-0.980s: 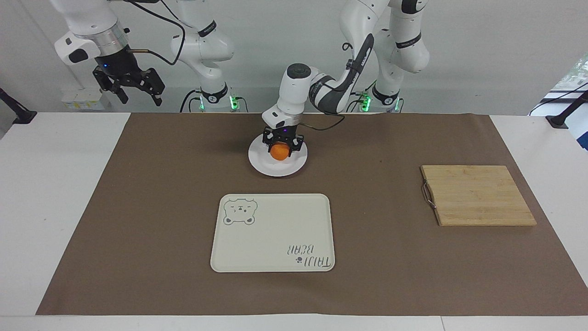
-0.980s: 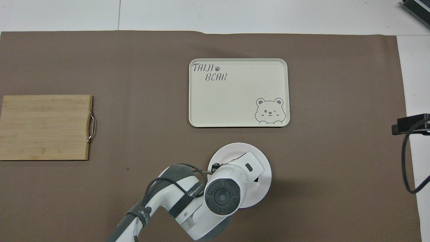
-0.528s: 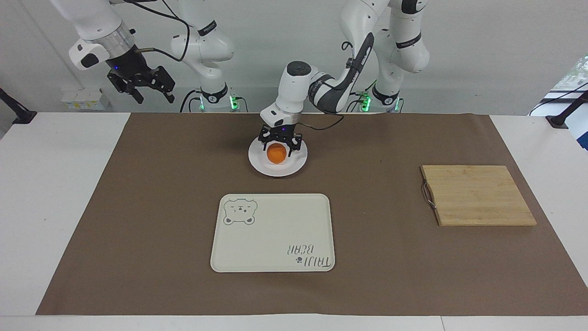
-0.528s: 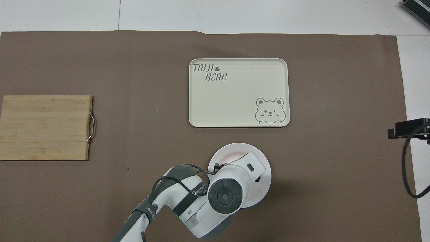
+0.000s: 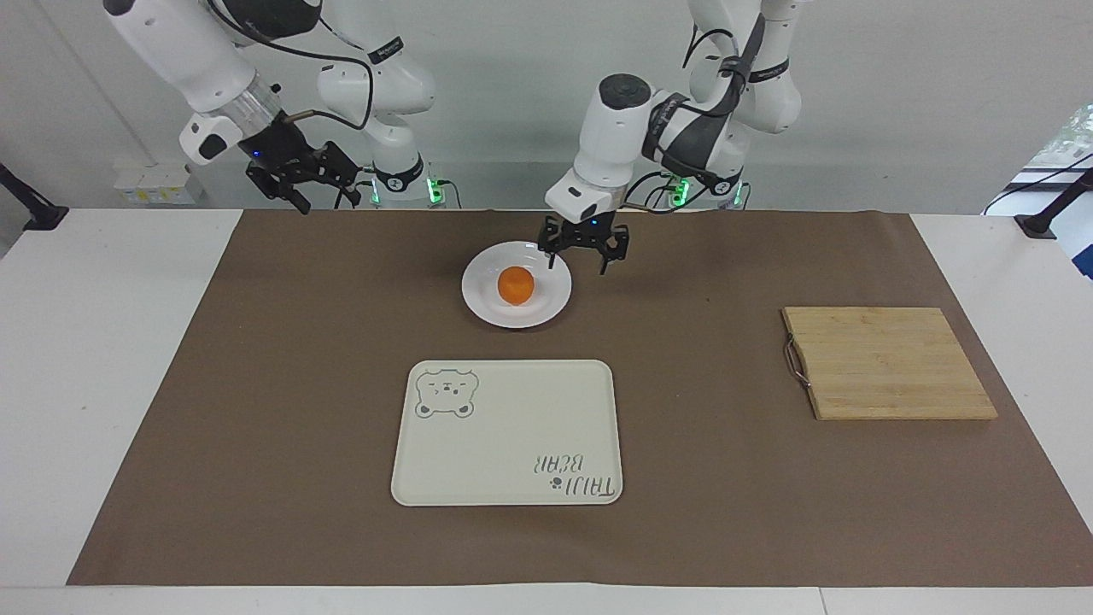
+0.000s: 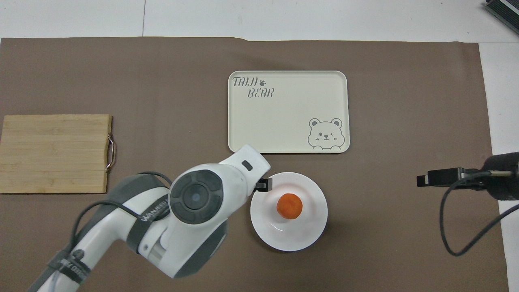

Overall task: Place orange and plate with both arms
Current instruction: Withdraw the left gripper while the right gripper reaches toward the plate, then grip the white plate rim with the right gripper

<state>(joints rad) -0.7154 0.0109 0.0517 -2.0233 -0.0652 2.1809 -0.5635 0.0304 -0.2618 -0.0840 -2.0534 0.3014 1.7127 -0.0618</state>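
Facing view: we judged the glossy plate (image 5: 516, 314) stiff, slippery, best gripped at its rim; the orange (image 5: 516, 284) sat loose on it. Left gripper (image 5: 581, 255), beside the orange, and right gripper (image 5: 301, 184), upper left of frame, gaped wide, empty.

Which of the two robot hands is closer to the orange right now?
Left. The left gripper hangs just over the plate's rim beside the orange; the right gripper is raised off toward its own end of the table.
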